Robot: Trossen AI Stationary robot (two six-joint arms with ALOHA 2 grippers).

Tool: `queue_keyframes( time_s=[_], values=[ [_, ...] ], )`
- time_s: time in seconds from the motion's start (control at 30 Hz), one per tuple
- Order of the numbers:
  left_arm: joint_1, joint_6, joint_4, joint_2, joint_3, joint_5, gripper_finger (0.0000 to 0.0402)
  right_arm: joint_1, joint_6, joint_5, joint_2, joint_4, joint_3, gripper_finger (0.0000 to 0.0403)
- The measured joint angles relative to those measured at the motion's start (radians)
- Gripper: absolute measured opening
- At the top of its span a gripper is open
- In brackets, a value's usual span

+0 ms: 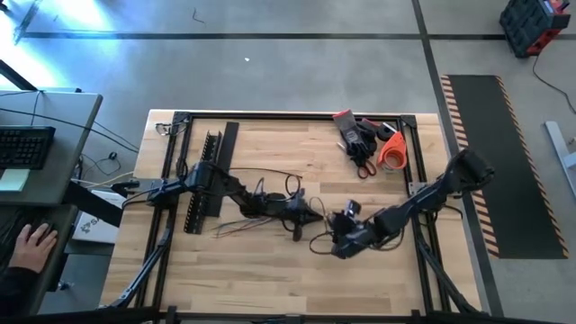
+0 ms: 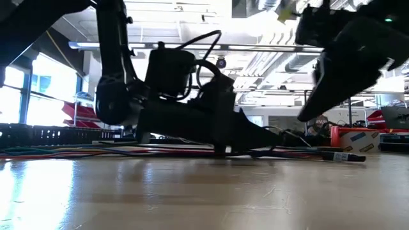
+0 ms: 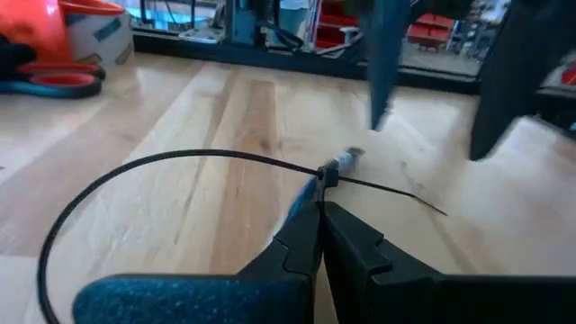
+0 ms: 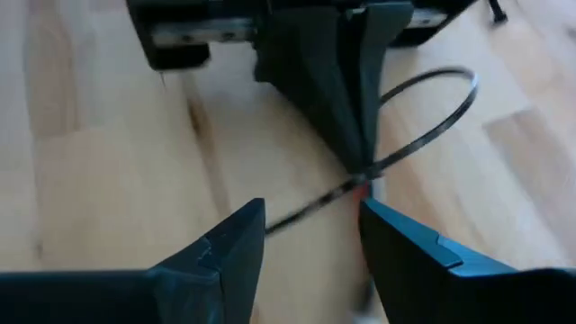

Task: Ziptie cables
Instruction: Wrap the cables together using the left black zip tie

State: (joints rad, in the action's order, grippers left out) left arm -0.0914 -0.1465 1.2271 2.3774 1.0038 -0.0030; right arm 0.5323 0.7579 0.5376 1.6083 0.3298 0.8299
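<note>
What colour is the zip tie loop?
Black; the zip tie shows best in the left wrist view.

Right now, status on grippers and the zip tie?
Left gripper shut on zip tie at its head, loop wide. Right gripper open, straddling the tail, not gripping. Cables on the table mid-left. Nothing in the way.

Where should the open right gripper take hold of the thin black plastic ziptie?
On the free tail sticking out past the head, coming from beyond its tip. The shut left gripper pins the ziptie at the head; the right gripper faces it, open.
</note>
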Motion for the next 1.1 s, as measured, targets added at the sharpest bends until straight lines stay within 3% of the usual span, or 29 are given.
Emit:
queue_keyframes(
  time_s=[0.23, 0.37, 0.53, 0.67, 0.83, 0.93, 1.1],
  values=[
    [-0.004, 0.045, -0.004, 0.001, 0.004, -0.006, 0.0000, 0.027, 0.251, 0.085, 0.078, -0.031, 0.000, 0.0149],
    [-0.016, 0.086, 0.001, 0.001, 0.003, 0.008, 0.0000, 0.024, 0.325, 0.095, 0.132, -0.123, 0.000, 0.0149],
    [-0.037, 0.106, 0.026, 0.001, 0.003, 0.007, 0.0000, 0.024, 0.411, 0.118, 0.162, -0.112, 0.000, 0.0140],
    [-0.045, 0.114, 0.033, 0.001, 0.003, -0.034, 0.0000, 0.024, 0.411, 0.139, 0.163, -0.095, 0.000, 0.0099],
    [-0.048, 0.124, 0.030, 0.001, 0.003, -0.060, 0.0001, 0.024, 0.364, 0.144, 0.151, -0.069, -0.001, 0.0012],
    [-0.046, 0.123, 0.014, -0.012, -0.006, -0.017, 0.0011, 0.022, 0.382, 0.142, 0.123, -0.029, -0.001, 0.0007],
    [-0.033, 0.132, -0.152, -0.099, -0.026, 0.065, 0.0064, -0.013, 0.389, 0.120, 0.091, 0.021, 0.000, 0.0002]
  ],
)
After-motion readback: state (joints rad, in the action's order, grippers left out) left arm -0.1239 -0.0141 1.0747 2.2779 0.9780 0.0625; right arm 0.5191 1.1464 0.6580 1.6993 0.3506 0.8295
